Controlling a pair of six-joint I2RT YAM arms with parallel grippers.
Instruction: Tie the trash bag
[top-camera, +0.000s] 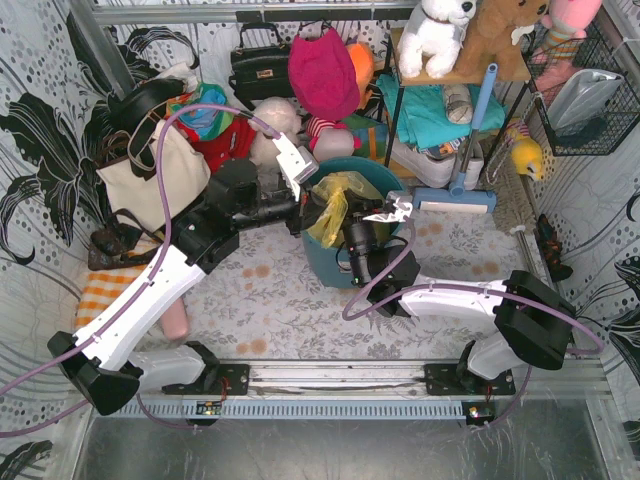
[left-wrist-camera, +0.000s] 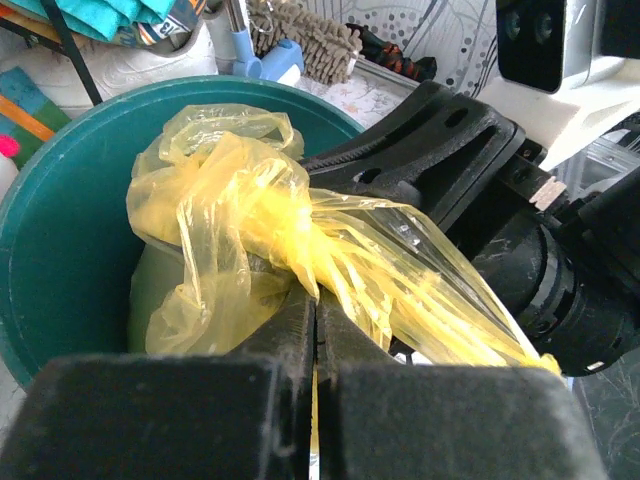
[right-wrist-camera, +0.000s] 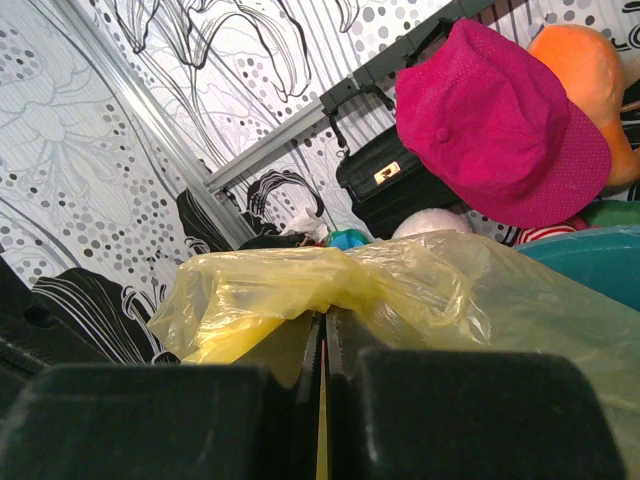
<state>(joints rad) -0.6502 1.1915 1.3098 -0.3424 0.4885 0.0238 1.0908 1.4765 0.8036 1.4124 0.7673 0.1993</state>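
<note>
2 pincers (left-wrist-camera: 315, 310) (right-wrist-camera: 324, 328) gripping 1 trash bag (left-wrist-camera: 230, 200), 1 bin (left-wrist-camera: 60, 230)

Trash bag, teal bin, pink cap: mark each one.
trash bag (left-wrist-camera: 235, 215), left wrist view, bunched yellow plastic at its neck.
teal bin (left-wrist-camera: 60, 240), left wrist view, inner wall.
pink cap (right-wrist-camera: 490, 125), right wrist view, crown.

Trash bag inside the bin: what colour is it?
The trash bag is translucent yellow, clearest in the left wrist view against the teal bin.
</note>
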